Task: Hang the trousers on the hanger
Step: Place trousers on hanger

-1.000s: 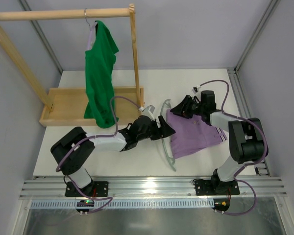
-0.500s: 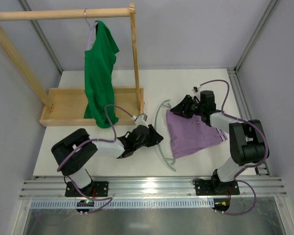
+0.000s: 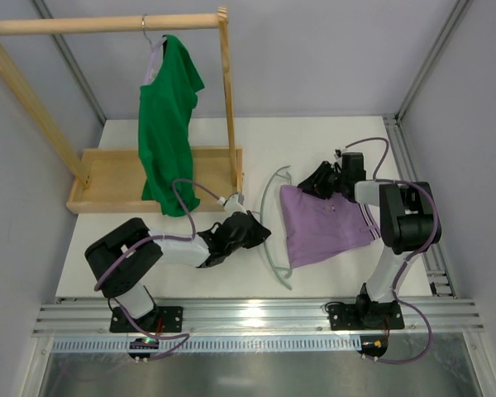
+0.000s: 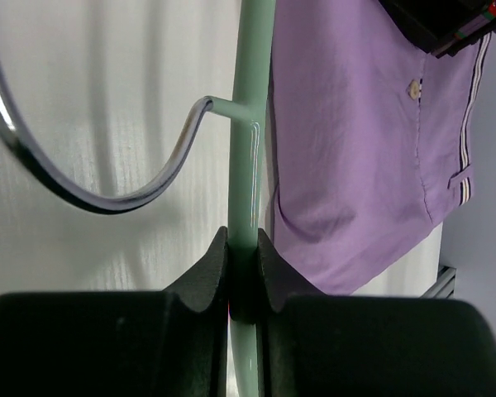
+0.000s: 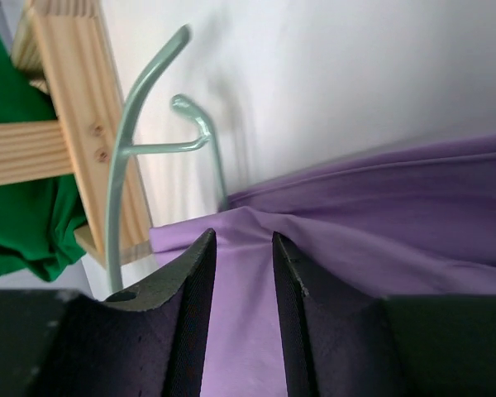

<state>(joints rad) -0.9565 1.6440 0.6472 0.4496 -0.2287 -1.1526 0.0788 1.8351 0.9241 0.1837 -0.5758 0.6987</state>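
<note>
Hanger [image 4: 255,124] lies flat on table [image 3: 314,136], pale mint, long bar running along left edge of trousers [image 3: 324,225] and touching fabric. Left gripper [image 4: 242,241] clamped on that bar, both fingers pressed against it. Trousers lie folded on table, striped waistband toward right side. Right gripper [image 5: 242,236] at their far edge near hanger's hook, jaws narrowed, raised fold of lilac fabric beneath the fingers, not pinched. Green top [image 3: 165,141] hangs on wooden rack [image 3: 107,178], well apart.
</note>
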